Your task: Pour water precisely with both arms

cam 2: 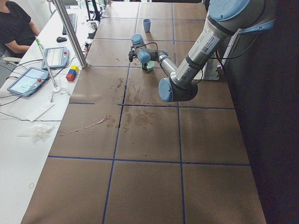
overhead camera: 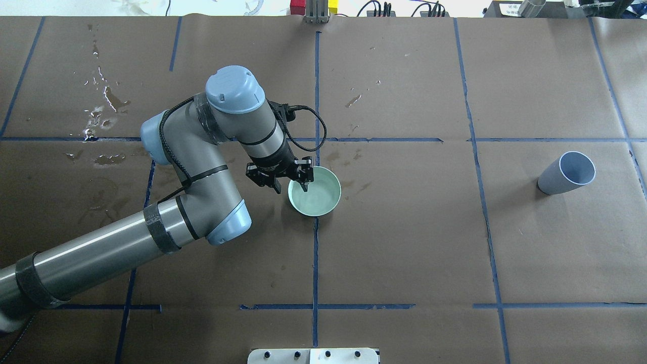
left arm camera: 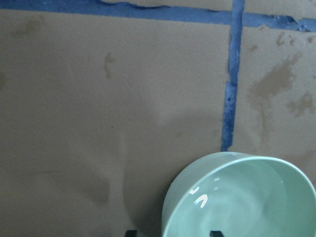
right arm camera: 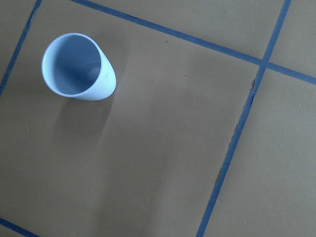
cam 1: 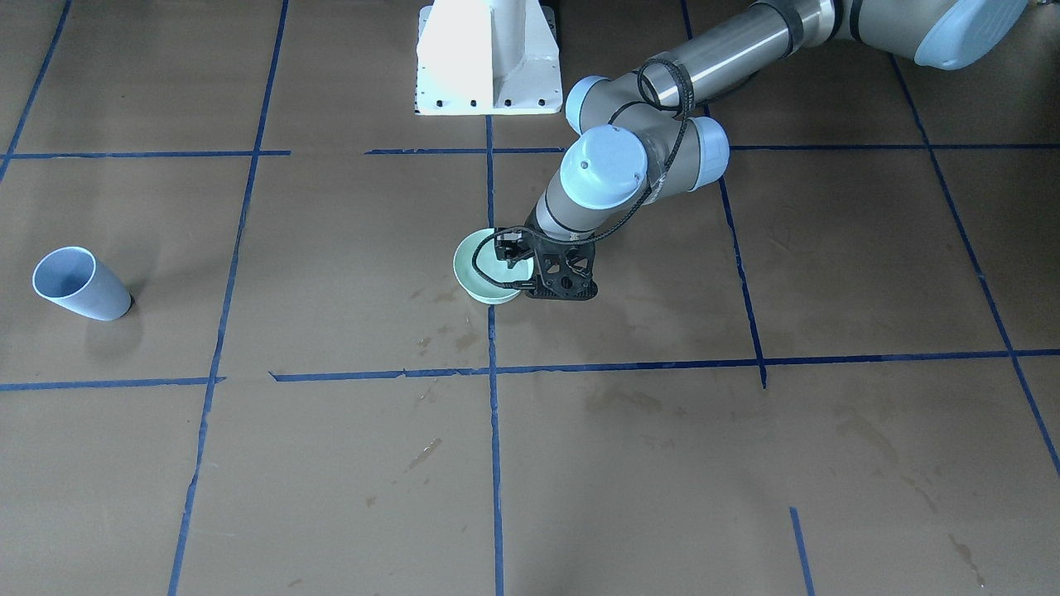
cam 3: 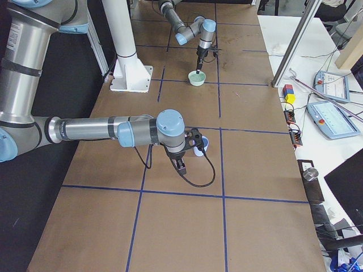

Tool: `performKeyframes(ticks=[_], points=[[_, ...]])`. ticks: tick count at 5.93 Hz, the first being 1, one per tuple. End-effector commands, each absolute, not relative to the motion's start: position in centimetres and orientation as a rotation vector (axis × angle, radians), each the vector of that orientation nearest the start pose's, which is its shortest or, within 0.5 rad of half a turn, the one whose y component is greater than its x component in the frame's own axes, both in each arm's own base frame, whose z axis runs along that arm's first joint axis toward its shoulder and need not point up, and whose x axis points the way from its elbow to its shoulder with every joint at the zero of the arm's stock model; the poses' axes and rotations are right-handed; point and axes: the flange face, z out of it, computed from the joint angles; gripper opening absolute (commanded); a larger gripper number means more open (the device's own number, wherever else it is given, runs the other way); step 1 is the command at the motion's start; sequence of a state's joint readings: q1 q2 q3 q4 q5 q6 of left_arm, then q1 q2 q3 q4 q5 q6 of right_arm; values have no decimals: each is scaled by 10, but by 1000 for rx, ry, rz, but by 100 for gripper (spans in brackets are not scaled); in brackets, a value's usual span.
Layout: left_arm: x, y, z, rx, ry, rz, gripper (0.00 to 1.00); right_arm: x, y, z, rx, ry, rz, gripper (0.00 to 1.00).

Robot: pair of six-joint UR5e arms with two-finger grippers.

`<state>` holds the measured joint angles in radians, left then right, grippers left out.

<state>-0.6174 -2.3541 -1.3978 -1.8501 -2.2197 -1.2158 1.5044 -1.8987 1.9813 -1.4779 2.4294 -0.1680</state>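
Note:
A pale green bowl point(overhead camera: 318, 194) sits on the brown table near its middle, and its inside shows a glossy surface that looks like water point(left arm camera: 242, 202). My left gripper point(overhead camera: 291, 186) is open and straddles the bowl's near rim, with one finger inside and one outside. A pale blue cup point(overhead camera: 566, 173) stands far off on the table's right side; the right wrist view shows the cup point(right arm camera: 79, 66) from above. My right gripper point(cam 3: 184, 161) hangs high near the cup and shows only in the exterior right view, and it is open.
The white pedestal point(cam 1: 487, 58) stands at the robot's edge of the table. Wet stains point(overhead camera: 101, 101) mark the far left. Blue tape lines point(overhead camera: 316, 253) cross the paper. A side bench holds tablets point(cam 2: 30, 79) and coloured blocks point(cam 2: 72, 73), with a person point(cam 2: 14, 28) seated there.

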Motion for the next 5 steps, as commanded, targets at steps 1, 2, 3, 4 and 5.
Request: performKeyframes(ticks=[1,2,3,4,5], points=[[543,-481,195,-129,1082,13,90,14,-366,567,226,-873,-217,100],[530,-477,194,-118,1094,12,90,-2,-367,560,230,-885,-194,100],[509,-470,198,-101,1111,10,92,-16,-367,551,227,-912,-142,100],[483,-463,210,-88,1120,2,92,-44,-367,537,268,-932,-142,100],[469,-462,218,-82,1119,-9,92,-78,-365,530,284,-918,-92,100]])
